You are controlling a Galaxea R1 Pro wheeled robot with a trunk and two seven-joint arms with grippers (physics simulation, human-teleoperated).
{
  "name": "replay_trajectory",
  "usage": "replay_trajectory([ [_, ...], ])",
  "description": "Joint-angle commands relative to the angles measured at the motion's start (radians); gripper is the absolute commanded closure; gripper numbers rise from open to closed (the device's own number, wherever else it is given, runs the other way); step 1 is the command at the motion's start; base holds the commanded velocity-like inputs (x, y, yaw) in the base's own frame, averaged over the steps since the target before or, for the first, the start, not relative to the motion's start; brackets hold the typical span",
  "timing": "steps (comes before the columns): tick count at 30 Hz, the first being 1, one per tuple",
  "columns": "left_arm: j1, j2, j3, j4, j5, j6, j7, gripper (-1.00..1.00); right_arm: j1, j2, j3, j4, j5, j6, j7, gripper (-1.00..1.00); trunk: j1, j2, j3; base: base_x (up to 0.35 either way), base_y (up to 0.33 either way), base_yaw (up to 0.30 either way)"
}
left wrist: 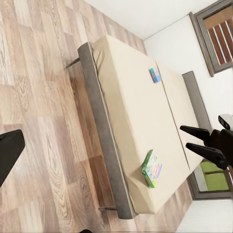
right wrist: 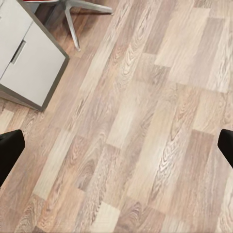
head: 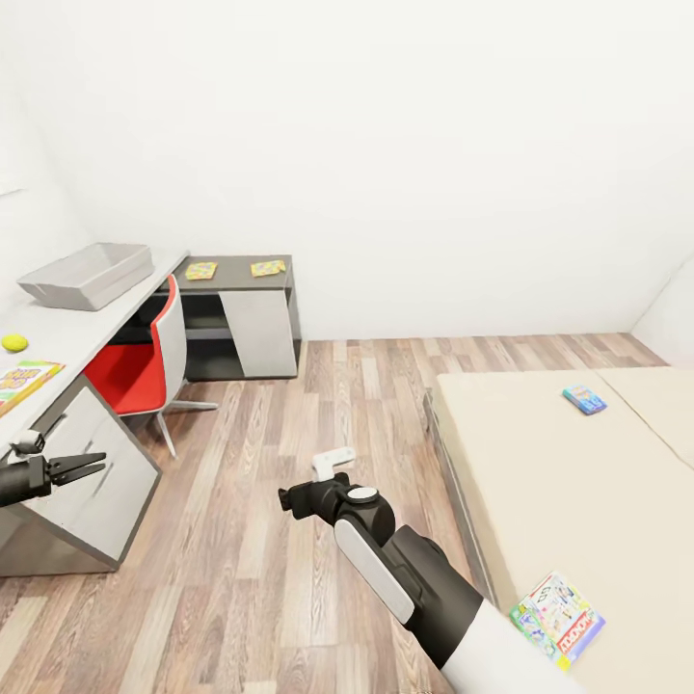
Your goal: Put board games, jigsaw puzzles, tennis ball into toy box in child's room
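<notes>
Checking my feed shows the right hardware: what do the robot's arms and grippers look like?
The right arm has a white forearm shell, black joint housings, a pale grey oblong side panel and a round white cap near the wrist. The right gripper has short black fingers on a black wrist block. The left gripper is all black with two thin pointed fingers and a small grey knob behind them. No cables are visible.

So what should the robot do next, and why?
Probably roll closer to the bed and reach for the white board game near its corner. Both grippers look empty, the right gripper hangs over bare floor, and the toy box holds none of the toys yet.
</notes>
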Motion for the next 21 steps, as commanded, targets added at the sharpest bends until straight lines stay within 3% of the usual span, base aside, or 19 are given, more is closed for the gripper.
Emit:
replay_trajectory([
  [1, 0.0, 0.001, 0.0, 0.0, 0.001, 0.011, -0.004, -1.0, -0.001, 0.0, 0.002, -0.001, -0.011, 0.002, -0.01, -1.0, 0.001, -0.002, -0.002, 0.0, 0.267, -0.272],
  [21, 0.0, 0.001, 0.001, 0.0, 0.001, 0.011, -0.004, -1.0, -0.001, 0.0, 0.002, 0.0, -0.011, 0.001, -0.01, -1.0, 0.001, -0.002, -0.002, 0.0, 0.279, -0.284],
])
